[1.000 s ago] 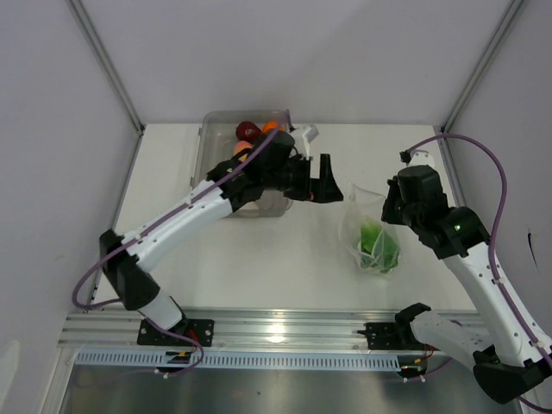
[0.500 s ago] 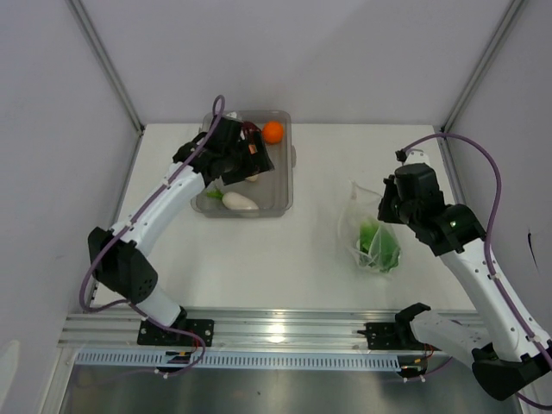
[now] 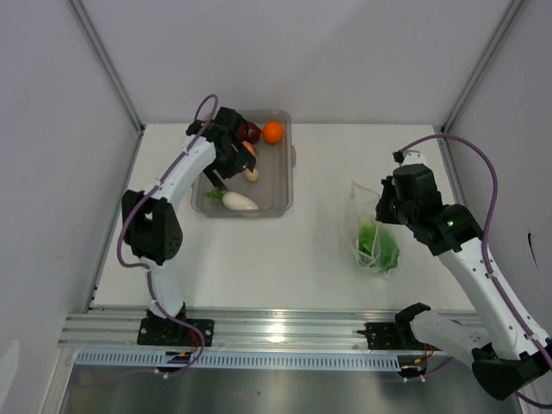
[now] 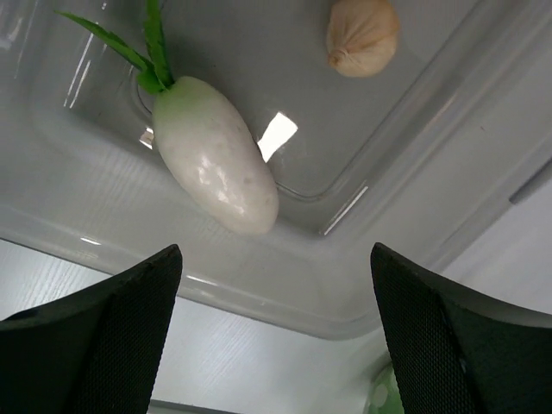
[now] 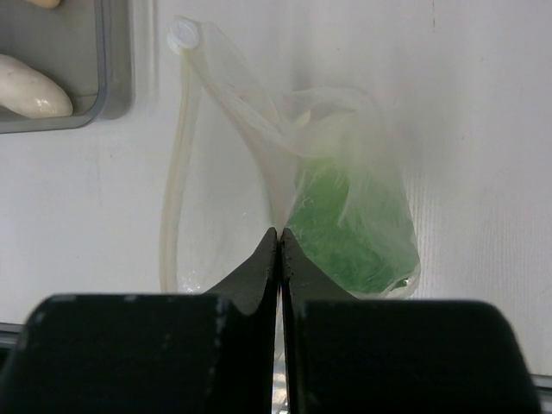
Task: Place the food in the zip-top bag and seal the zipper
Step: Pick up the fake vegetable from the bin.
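Note:
The clear zip-top bag (image 3: 369, 226) stands on the table at the right with the green lettuce (image 3: 378, 244) inside. My right gripper (image 5: 279, 235) is shut on a fold of the bag (image 5: 226, 164) beside the lettuce (image 5: 345, 226). The zipper strip (image 5: 171, 207) curves round the open mouth. My left gripper (image 3: 222, 169) is open and empty above the grey tray (image 3: 287, 185). The tray holds the white radish (image 3: 239, 201), beige lump (image 3: 251, 174), peach-coloured fruit (image 3: 248, 148), dark red bulb (image 3: 250, 131) and orange (image 3: 272, 132). In the left wrist view the radish (image 4: 216, 164) and lump (image 4: 362, 34) lie beyond the open fingers (image 4: 95, 336).
The tray's near wall (image 4: 302, 293) lies between my left fingers and the radish. White walls and metal posts bound the table at the back and sides. The tray's corner (image 5: 116, 60) shows left of the bag.
My left arm has swung from the space between tray and bag back over the tray's left half. My right gripper has kept its hold on the bag.

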`<action>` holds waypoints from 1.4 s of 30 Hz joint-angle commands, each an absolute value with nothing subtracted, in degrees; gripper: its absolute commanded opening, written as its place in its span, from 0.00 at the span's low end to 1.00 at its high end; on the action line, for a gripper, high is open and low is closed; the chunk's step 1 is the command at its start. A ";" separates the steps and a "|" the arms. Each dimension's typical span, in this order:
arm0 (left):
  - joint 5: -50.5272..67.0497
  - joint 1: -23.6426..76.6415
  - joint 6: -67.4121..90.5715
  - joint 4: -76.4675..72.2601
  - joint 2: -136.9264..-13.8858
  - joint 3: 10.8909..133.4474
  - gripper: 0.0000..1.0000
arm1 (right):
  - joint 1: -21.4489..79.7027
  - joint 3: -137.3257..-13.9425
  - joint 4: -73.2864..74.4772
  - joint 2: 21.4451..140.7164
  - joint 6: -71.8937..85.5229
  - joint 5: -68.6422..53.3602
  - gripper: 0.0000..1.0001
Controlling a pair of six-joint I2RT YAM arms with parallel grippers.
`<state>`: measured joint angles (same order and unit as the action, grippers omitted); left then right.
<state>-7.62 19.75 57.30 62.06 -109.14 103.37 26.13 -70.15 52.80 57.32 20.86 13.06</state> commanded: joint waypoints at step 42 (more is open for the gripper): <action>-15.55 18.02 67.42 63.90 -120.68 102.22 0.62 | 25.93 -70.40 51.94 55.02 20.39 12.22 0.00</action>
<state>-12.73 18.06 68.88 64.34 -123.76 99.98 26.13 -69.87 52.84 56.16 20.73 12.53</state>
